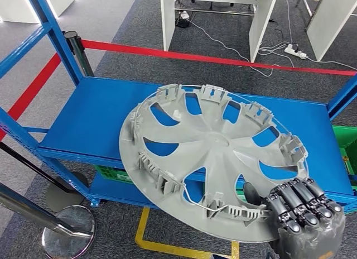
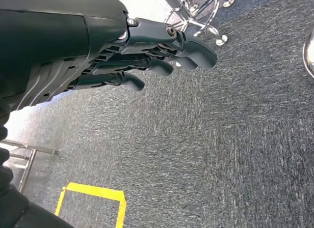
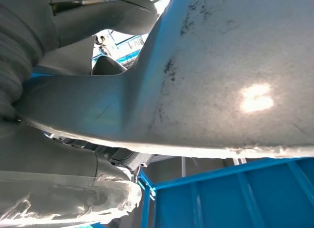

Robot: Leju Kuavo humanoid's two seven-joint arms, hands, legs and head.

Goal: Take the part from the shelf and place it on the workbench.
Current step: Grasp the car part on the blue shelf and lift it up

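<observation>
Right hand (image 1: 305, 211) grips the near rim of the part (image 1: 210, 158), apparently tilted over the shelf (image 1: 84, 119); left hand (image 2: 111, 56) hangs open, fingers (image 2: 155, 66) close together.

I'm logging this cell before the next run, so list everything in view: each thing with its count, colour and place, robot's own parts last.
Wheel cover: one, grey, tilted over the shelf's front edge, held at its near rim.
Shelf: one, blue metal, ahead of the robot.
Barrier tape: red, stretched behind the shelf.
Barrier post base: one, chrome, on the floor at lower left.
Crates: at least two, green, at the shelf's right end and under the shelf top.
Power strip: one, white, on the carpet far right.
Floor marking: yellow lines, on the carpet below the shelf.
Right hand: dark fingers grip the cover's rim.
Left hand: dark, holding nothing, above carpet.
</observation>
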